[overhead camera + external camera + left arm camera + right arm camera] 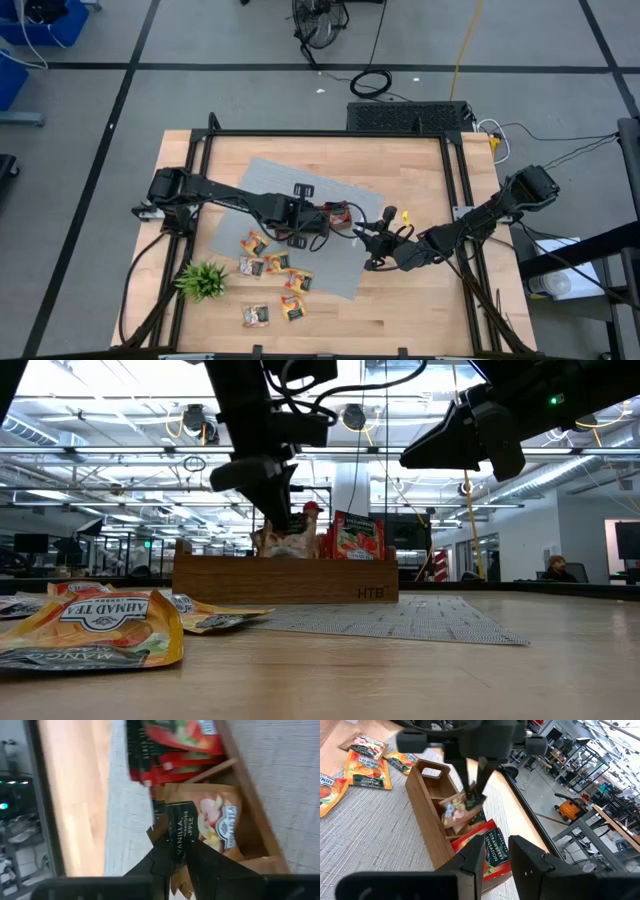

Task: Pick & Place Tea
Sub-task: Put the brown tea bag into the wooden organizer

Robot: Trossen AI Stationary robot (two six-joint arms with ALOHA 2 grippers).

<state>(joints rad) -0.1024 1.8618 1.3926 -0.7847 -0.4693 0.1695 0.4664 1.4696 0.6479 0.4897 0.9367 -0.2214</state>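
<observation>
The pale tan square sachet printed with apple slices and the words "vanilla" and "apple" (210,822) stood in the middle compartment of the brown wooden three-compartment tray (422,805), pinched at its edge between the closed fingers of the left gripper (172,851), which hung directly over that compartment. Beside it, in the end compartment of the tray, stood a bunch of red sachets printed with strawberries (491,849); their number could not be counted. The third compartment, at the handle end, showed no sachet in the right wrist view. The tray lay on a grey woven rectangular mat (265,180) near the middle of the light wooden table (400,310).

Six loose orange-yellow sachets (254,242) lay toward the table's front edge, four on the mat's front part and two on bare wood just beyond it. A small green spiky plant (203,280) stood near the front left corner of the table, apart from the sachets.

The right gripper (376,238) hovered just beside the tray on its right, empty, its fingers parted a little and nothing between them
</observation>
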